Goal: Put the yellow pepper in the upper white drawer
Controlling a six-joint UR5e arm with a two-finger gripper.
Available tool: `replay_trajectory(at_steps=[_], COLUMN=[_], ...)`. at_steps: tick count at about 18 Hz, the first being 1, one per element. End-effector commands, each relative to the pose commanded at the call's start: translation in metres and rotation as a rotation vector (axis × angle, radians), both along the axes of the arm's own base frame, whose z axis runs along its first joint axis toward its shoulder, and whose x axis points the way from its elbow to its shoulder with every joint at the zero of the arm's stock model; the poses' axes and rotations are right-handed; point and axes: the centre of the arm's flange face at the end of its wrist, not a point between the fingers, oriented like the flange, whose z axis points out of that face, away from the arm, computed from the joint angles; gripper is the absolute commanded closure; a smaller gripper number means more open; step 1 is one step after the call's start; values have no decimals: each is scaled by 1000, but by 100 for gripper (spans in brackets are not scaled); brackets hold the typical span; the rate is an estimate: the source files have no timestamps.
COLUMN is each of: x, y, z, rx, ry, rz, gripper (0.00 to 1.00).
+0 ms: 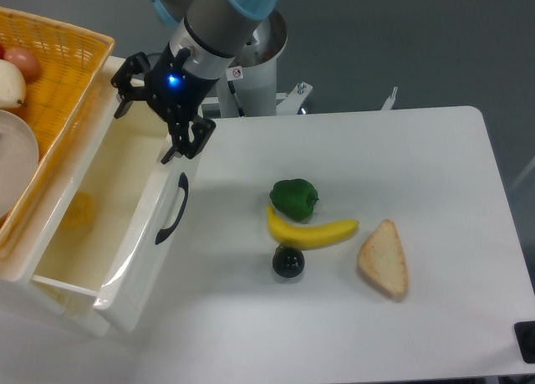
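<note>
Hand (150, 108) sits above the back end of the upper white drawer (138, 258), fingers spread apart with nothing between them; a blue light glows on the wrist just behind it. The drawer is pulled out toward the bench (418, 192), its curved black handle (171, 208) on the front panel facing the produce. The yellow pepper (78, 210) looks to be inside the drawer already — a blurry yellow-orange patch low against the left wall, roughly mid-length; it is washed out by the cream plastic, so shape and detail are hard to make out. An orange woven basket (63, 83) sits over the drawer's left side, holding a white plate (15, 162), a pale round item (8, 87) and a reddish onion-like one (23, 62) at the frame edge. Out on the bench, well apart from the drawer: a green pepper (293, 197) touching the upper curve of a banana (311, 232), a small black round object (288, 262) just below the banana's left end, and a slice of bread (384, 258) just beside the banana's right tip. The arm comes down from the top of frame, its grey base column (255, 74) standing behind the bench — a dark corner of something (527, 340) shows at the bottom right edge.
</note>
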Motion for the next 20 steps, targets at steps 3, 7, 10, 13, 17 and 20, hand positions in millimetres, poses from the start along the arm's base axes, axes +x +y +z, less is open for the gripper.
replay_trajectory(at_steps=[3,7,10,13,17,20], x=[-23,-50,-63,-83,-99,-112], y=[2,4,-1,-11,-16,-21], z=[-2,-28,-48,-59,-68,-78], rx=[35,-90,-140,-160,-226,-303], ry=[51,174,253,285,369,487], rz=[27,40,-48,-83,-153,-284], gripper=[0,0,0,0,0,0])
